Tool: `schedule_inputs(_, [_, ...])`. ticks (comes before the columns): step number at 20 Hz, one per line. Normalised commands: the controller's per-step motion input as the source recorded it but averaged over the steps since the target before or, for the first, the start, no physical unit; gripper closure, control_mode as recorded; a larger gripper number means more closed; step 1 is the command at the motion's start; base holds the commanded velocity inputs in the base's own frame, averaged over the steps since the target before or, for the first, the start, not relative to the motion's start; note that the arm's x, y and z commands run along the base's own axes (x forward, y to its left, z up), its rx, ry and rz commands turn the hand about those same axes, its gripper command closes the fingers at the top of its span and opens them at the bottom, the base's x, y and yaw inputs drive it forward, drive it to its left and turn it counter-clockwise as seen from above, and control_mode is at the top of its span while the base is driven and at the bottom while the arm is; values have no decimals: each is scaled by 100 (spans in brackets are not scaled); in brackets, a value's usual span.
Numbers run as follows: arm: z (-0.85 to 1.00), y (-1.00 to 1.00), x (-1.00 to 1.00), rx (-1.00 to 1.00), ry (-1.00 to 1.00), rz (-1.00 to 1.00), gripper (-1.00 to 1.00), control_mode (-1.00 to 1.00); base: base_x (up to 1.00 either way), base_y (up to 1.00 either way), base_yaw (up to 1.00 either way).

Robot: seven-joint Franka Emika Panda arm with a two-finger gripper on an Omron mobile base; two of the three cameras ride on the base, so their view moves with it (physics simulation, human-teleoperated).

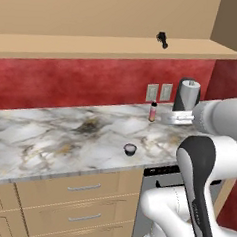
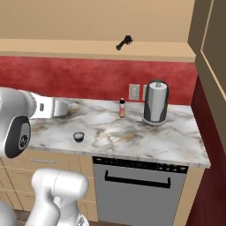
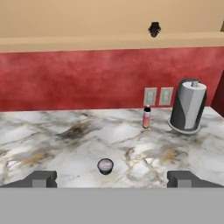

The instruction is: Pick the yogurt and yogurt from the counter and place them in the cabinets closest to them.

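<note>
One yogurt (image 1: 130, 150) (image 2: 79, 137) (image 3: 105, 166), a tiny round cup with a whitish top, stands on the veined marble counter (image 1: 49, 135) near its front edge. In the hand view my gripper (image 3: 112, 179) is open, its two dark fingertips (image 3: 41, 178) set wide apart and empty. The cup sits ahead of them, roughly midway between. My white hand (image 1: 178, 117) hovers above the counter, apart from the cup. Tan cabinets (image 1: 98, 9) hang overhead with a thick shelf board (image 1: 110, 47). A small dark object (image 1: 162, 40) (image 2: 124, 43) (image 3: 154, 29) lies on that board; I cannot tell what it is.
A slim pink-red bottle (image 1: 153, 112) (image 2: 122, 108) (image 3: 147, 117) and a tall paper towel roll on a dark holder stand at the back by the wall outlets (image 1: 159, 92). Below the counter are wood drawers (image 1: 85, 188) and a dishwasher (image 2: 141, 190). A tall tan side panel (image 2: 212, 44) closes the right.
</note>
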Motion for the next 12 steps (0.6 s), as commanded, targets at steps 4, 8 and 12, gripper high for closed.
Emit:
schedule_inputs(4, [-19, 0, 12, 0, 1, 0, -100, -100, 0, 0, 0])
schedule_inputs(8, [-22, 0, 11, -1, 0, 0, -100, -100, 0, 0, 0])
schedule_inputs(12, [-31, 2, 14, 0, 4, 0, -100, -100, 0, 0, 0])
